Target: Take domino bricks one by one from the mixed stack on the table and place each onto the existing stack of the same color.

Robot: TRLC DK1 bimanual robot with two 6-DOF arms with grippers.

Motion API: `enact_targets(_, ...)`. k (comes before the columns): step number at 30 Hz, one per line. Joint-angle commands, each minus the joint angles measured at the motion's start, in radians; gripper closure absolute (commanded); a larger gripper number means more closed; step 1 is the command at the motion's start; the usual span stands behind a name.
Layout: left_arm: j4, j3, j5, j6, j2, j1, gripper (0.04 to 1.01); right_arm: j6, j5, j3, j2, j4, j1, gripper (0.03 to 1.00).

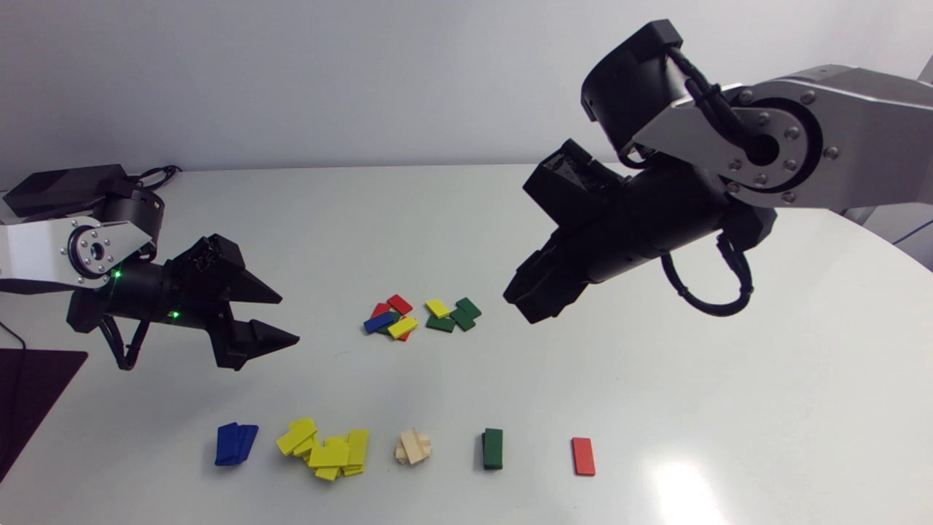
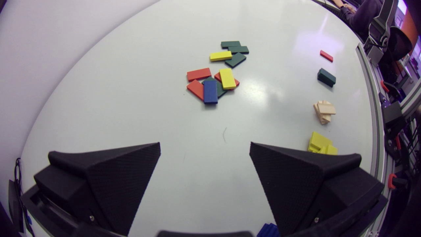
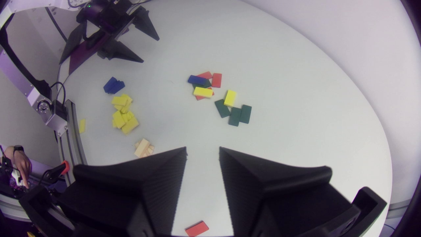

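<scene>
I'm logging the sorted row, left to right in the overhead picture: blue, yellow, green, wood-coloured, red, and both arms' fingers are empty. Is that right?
One slip: green and wood-coloured are swapped. The head view shows blue pile, yellow pile, wood-coloured pile, green pile, then red brick. The left fingers and right fingers are empty, as you said.

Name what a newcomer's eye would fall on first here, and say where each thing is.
The bright mixed pile of red, blue, yellow and green bricks at mid-table draws the eye first, with the bulky black right arm hanging beside it, jaws empty and slightly apart. Along the near edge runs a row: blue stack, sprawling yellow heap, wooden stack, green stack and a single red brick.
</scene>
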Motion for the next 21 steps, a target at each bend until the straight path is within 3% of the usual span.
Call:
enact_targets(1, -0.011, 0.019, 0.013, 0.031, -0.002, 0.010, 0.080, -0.012, -0.008, 0.011, 0.021, 0.008, -0.002, 0.056)
enact_targets(5, -0.044, 0.038, 0.014, 0.003, -0.037, -0.014, 0.080, -0.036, -0.013, 0.040, 0.059, 0.011, -0.033, 0.056)
enact_targets(13, -0.052, 0.034, 0.014, -0.032, -0.067, -0.044, 0.080, -0.051, -0.021, 0.042, 0.059, 0.004, -0.046, 0.056)
enact_targets(16, -0.052, 0.034, 0.014, -0.061, -0.071, -0.057, 0.080, -0.074, -0.038, 0.051, 0.067, -0.001, -0.059, 0.056)
enact_targets(19, -0.052, 0.027, 0.014, -0.087, -0.087, -0.080, 0.080, -0.120, -0.093, 0.057, 0.081, -0.010, -0.074, 0.056)
enact_targets(21, -0.052, 0.024, 0.014, -0.104, -0.096, -0.091, 0.082, -0.156, -0.107, 0.066, 0.104, -0.029, -0.088, 0.056)
